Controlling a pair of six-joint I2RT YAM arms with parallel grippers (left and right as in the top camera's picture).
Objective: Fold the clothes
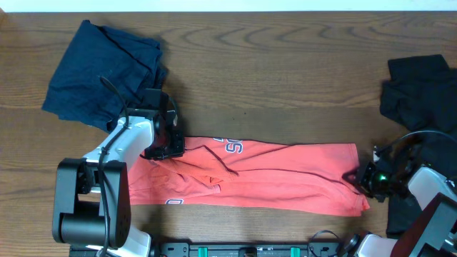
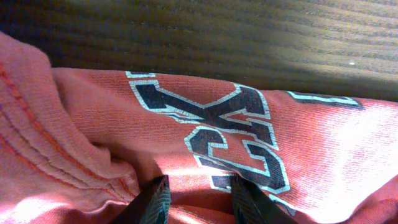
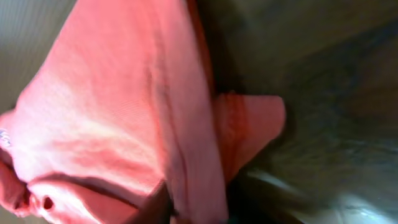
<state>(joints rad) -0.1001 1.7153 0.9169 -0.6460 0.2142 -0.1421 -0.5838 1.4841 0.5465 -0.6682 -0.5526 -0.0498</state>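
Navy garment (image 1: 100, 71) bunched at the far left corner of the tabletop (image 1: 285, 71); left gripper (image 1: 166, 143) sits low on the left part of the coral-red T-shirt (image 1: 285, 178), just beside its lettering (image 1: 233, 148); in the wrist view we note its fingers (image 2: 152, 202) partly apart, shirt cloth showing in the gap; the T-shirt lies as a long folded band along the near edge, mid-tabletop; right gripper (image 1: 360, 178) is at the band's right end, clamped on a fold of the red cloth; black garments (image 1: 418, 93) are heaped at the right edge.
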